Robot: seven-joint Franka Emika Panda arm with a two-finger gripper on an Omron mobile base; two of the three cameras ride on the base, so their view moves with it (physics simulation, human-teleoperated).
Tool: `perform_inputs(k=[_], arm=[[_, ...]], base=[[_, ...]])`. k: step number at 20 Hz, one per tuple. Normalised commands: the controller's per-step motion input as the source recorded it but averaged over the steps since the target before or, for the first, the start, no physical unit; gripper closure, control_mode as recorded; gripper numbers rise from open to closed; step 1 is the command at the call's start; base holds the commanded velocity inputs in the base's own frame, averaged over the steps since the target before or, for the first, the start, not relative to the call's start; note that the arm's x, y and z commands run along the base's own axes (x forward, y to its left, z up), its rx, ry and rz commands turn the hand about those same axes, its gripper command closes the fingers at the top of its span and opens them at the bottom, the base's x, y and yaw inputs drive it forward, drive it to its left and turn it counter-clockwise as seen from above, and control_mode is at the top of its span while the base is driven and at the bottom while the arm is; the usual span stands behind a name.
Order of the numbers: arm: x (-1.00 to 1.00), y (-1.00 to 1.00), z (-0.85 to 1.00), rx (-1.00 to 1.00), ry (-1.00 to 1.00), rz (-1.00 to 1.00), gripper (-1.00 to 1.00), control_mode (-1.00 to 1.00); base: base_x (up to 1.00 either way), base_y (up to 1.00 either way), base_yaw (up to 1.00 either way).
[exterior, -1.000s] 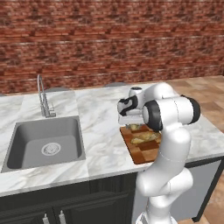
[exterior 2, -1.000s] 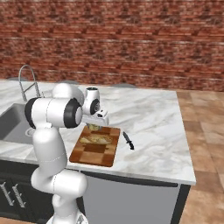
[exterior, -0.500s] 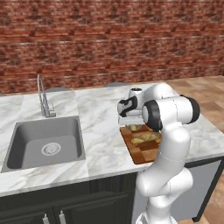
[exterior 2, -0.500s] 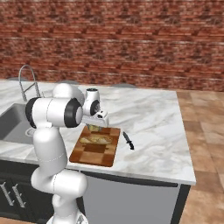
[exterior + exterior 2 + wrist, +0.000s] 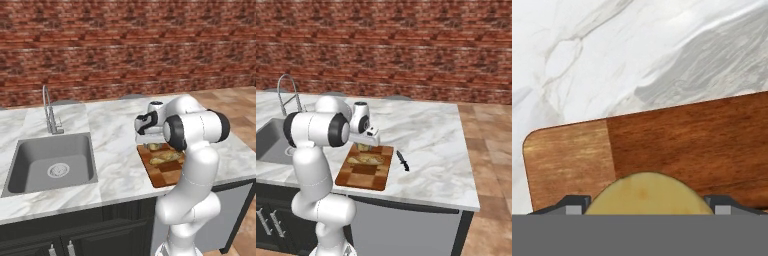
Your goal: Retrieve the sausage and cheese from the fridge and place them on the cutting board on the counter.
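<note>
So, left base view: the white arm rises at lower right and bends over the counter, white marble with grey veins. The gripper hangs low over the far end of the cutting board, a brown wooden board near the counter's front edge. A yellow-tan lump, the cheese, sits right under the hand at the board's far end; a second tan, longer piece lies on the board just nearer the camera, what it is I cannot tell. Steel sink and curved faucet are well apart to the left, brick wall behind.

Right base view: gripper is over the board's far end, cheese below it, the longer tan piece in the middle of the board. A small dark knife lies on the marble just right of the board, apart from it. Faucet is at far left.

Hand view: the two dark fingertips stand wide apart at the bottom corners, with the rounded yellow cheese between them, on the board. Jaws look spread wide; whether the pads touch the cheese I cannot tell. Marble lies beyond the board's edge.
</note>
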Motion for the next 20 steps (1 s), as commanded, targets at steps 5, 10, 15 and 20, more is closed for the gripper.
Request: perform_inputs(k=[5, 10, 15, 20], arm=[[-0.16, 0.0, -0.07, 0.0, -0.04, 0.0, 1.0, -1.0], [0.02, 0.0, 0.0, 0.0, -0.03, 0.0, 1.0, -1.0], [0.04, 0.0, 0.0, 0.0, -0.01, 0.0, 1.0, -1.0], [0.0, 0.0, -0.01, 0.0, -0.02, 0.0, 1.0, -1.0]], base=[[0.0, 0.0, 0.0], [0.0, 0.0, 0.0], [0.0, 0.0, 0.0], [0.0, 0.0, 0.0]])
